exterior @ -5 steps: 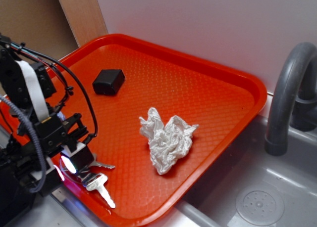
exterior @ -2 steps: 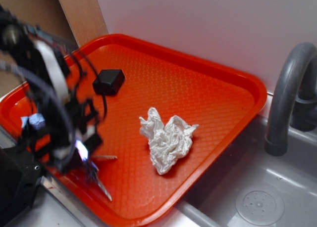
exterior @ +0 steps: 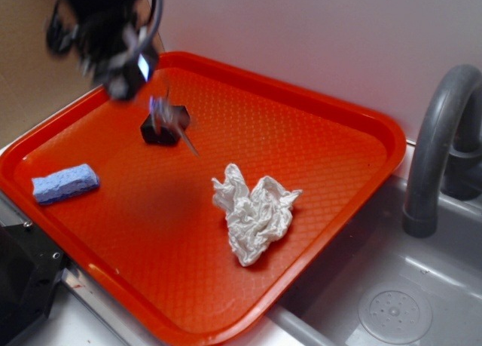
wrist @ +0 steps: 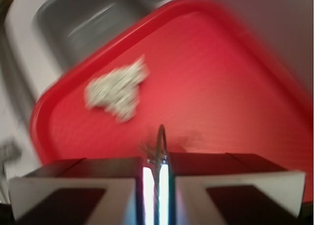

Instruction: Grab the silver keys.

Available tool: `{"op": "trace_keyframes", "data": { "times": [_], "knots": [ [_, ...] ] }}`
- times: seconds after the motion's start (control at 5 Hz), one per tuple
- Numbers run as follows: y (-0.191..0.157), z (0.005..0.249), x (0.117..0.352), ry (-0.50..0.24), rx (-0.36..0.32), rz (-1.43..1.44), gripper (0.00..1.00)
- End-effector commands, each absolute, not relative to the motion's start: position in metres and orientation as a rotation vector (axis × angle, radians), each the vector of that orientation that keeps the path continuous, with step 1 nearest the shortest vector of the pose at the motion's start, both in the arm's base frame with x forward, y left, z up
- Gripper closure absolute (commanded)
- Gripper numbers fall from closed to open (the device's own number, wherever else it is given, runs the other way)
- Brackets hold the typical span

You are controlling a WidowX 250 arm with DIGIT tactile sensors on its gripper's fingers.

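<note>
Tray [exterior: 316, 146]: orange-red plastic, fine waffle texture, semi-gloss rim. Keys [exterior: 172, 121]: bright polished metal on a thin metal ring. Paper towel [exterior: 254, 212]: white, crumpled, matt. Sponge [exterior: 65, 184]: blue, porous, matt. Box [exterior: 157, 132]: black, matt. Faucet [exterior: 440, 135] and sink [exterior: 392, 301]: grey plastic, smooth, slight sheen. Gripper [wrist: 158, 183]: black matt fingers.

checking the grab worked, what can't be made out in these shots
- Exterior: the pincer is motion-blurred; its jaws are unreadable.
- Exterior: the silver keys hang as a smear; count unclear.
- Wrist: only the key ring shows between the shut pads; keys hidden below.
- Wrist: paper towel blurred.
</note>
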State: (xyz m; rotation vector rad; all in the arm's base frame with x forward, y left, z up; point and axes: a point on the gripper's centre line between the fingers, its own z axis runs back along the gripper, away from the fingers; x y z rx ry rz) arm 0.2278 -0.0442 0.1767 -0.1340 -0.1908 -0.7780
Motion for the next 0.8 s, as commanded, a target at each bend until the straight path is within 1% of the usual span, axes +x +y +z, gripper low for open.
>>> {"op": "trace_keyframes", "data": {
  "times": [0.0, 0.2, 0.4, 0.6],
  "knots": [
    [-0.007, 0.280, 0.221, -0.108, 0.108, -0.267, 1.00],
    [0.014, 0.290, 0.209, -0.088, 0.133, -0.018, 1.00],
    [0.013, 0.291, 0.201, -0.052, 0.122, 0.231, 1.00],
    [0.011, 0.291, 0.195, -0.060, 0.139, 0.278, 1.00]
  ]
}}
